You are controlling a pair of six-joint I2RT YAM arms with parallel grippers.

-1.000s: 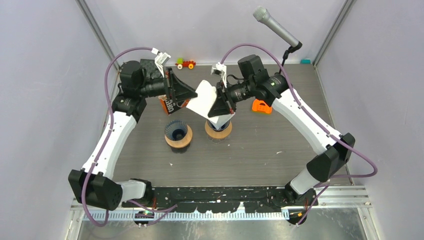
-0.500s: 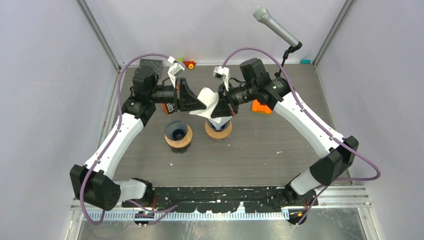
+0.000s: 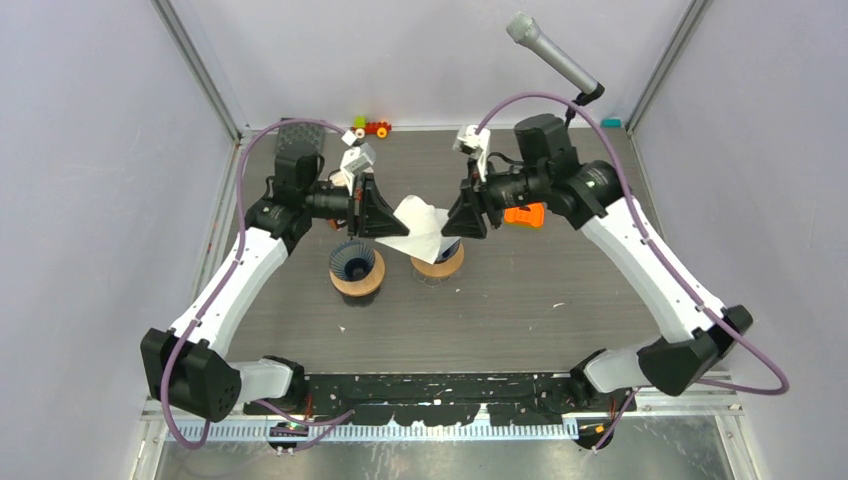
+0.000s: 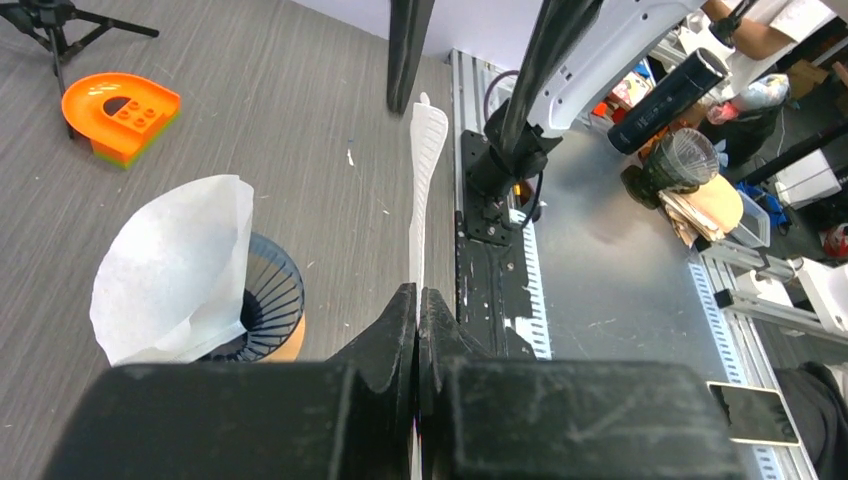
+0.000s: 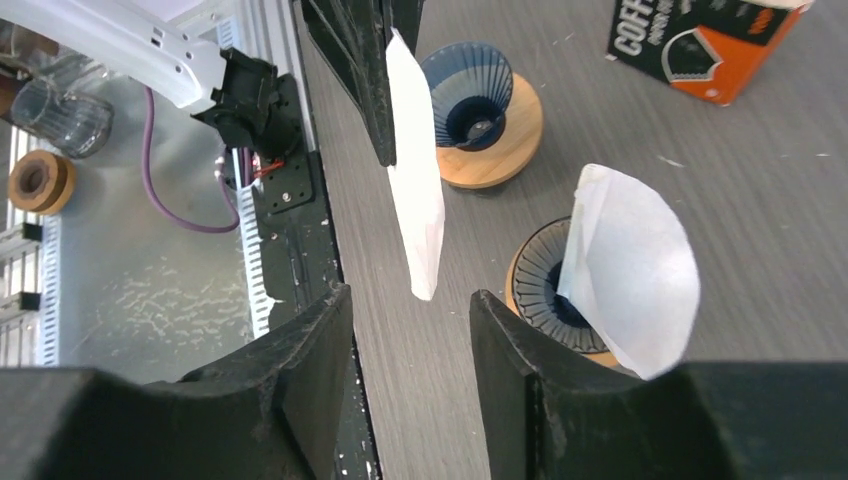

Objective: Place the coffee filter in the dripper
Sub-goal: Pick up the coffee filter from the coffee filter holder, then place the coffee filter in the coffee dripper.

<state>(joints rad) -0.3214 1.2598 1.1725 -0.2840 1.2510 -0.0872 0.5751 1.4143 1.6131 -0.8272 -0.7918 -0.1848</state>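
My left gripper [image 4: 417,295] is shut on a white coffee filter [image 4: 425,170], which sticks out edge-on from the jaws. In the top view this gripper [image 3: 402,226] holds it above the table between the two drippers. My right gripper [image 5: 410,300] is open, its fingers standing apart just short of the held filter's tip [image 5: 415,200] and touching nothing. A second white filter [image 5: 630,260] leans in the right dripper [image 5: 535,290], sticking out over its rim. The left dripper [image 5: 480,100], dark blue on a wooden base, has nothing in it.
An orange and black coffee filter box [image 5: 700,40] stands behind the drippers. An orange brick [image 3: 522,213] lies by the right arm. A microphone [image 3: 555,55] on a stand rises at the back right, a small toy [image 3: 372,127] sits at the back edge.
The left gripper shut on the filter and moved down. The right gripper opened, let go of the filter and drew back to the right.
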